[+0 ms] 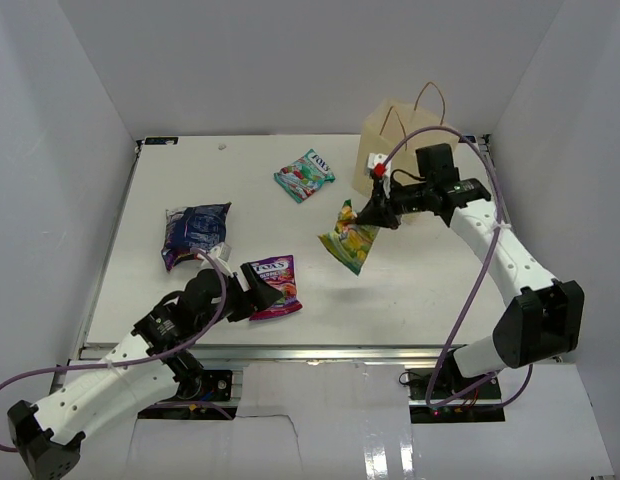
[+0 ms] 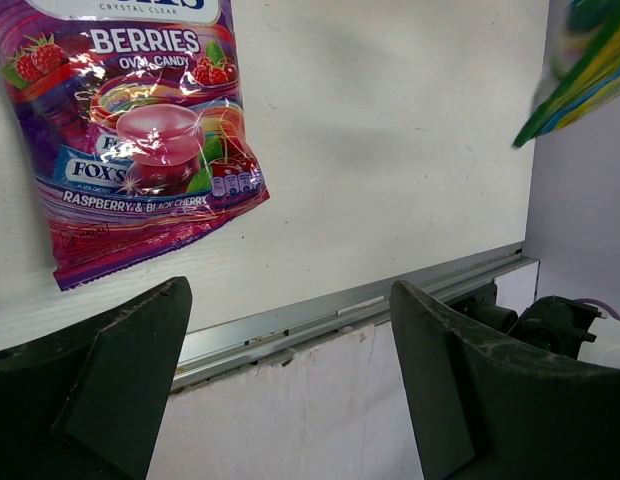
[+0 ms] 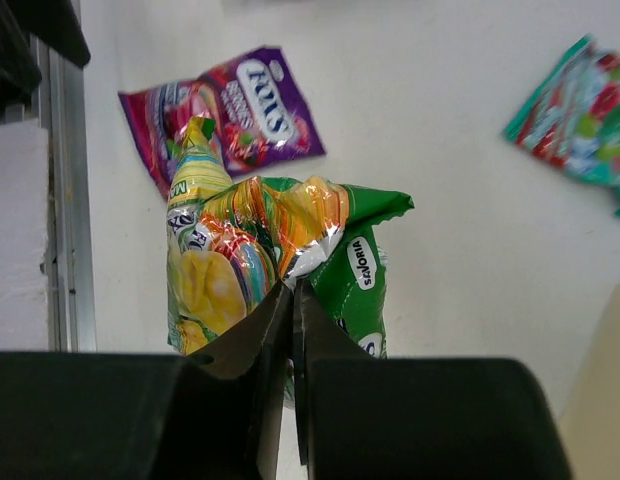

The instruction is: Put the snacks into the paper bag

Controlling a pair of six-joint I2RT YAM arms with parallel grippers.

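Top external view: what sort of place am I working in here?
Probably a lab test booth: plain white panel walls box in a white table, left arm and right arm bolted at its edge.

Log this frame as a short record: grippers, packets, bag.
right gripper: shut on green-yellow packet, in front of paper bag
left gripper: open, by purple packet
lying on table: purple packet, dark blue packet, teal packet
paper bag: upright, back right
bag contents: not visible
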